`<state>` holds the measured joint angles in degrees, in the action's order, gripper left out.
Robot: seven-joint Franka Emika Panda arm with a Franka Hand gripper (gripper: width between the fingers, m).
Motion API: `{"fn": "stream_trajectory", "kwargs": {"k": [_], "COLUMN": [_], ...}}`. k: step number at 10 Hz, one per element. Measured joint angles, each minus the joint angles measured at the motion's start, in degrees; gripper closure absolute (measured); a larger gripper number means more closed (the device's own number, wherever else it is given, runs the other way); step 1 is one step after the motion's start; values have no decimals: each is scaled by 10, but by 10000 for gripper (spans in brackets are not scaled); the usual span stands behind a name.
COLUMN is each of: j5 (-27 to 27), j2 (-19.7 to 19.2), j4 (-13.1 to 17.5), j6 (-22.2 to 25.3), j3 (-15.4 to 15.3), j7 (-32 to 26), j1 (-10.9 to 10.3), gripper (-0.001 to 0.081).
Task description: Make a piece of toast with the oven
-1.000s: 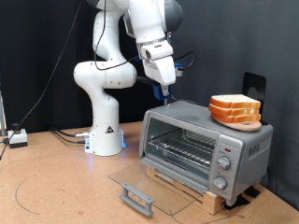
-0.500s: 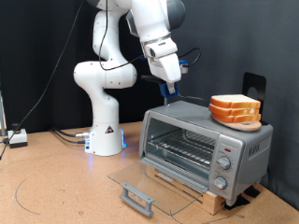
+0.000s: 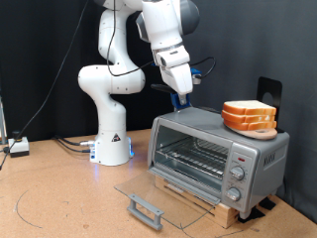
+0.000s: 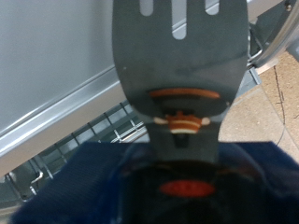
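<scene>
Gripper (image 3: 182,97) hangs above the oven (image 3: 218,154), over the end of its roof toward the exterior view's left, not touching it. The wrist view shows a dark slotted spatula (image 4: 182,56) running out from the gripper, blade over the oven's roof edge and wire rack (image 4: 75,149); the fingers themselves are hidden, so I cannot tell how firmly the handle is clamped. Bread slices (image 3: 249,115) sit piled on the roof toward the exterior view's right, well apart from the blade; which one is the piece of toast cannot be told. Oven door (image 3: 158,193) is folded down flat over the tabletop (image 3: 59,198), and the rack looks bare. Risks, as judgement: a blade brought in too low could scrape or jam on the roof; brought in too high, it could shove the whole pile toward the far edge instead of sliding under one slice. A loose hold might let the spatula twist under load. A slice lifted off-centre could tip off the blade onto the open door.
</scene>
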<state>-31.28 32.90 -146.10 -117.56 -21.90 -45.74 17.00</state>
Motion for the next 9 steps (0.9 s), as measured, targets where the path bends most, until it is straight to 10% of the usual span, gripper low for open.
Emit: {"fn": "stream_trajectory", "kwargs": {"k": [9], "j5": [2], "j2": [-44], "j4": [31], "j6": [-2], "j3": [-6], "j7": [7], "j1": [0], "gripper": [411]}}
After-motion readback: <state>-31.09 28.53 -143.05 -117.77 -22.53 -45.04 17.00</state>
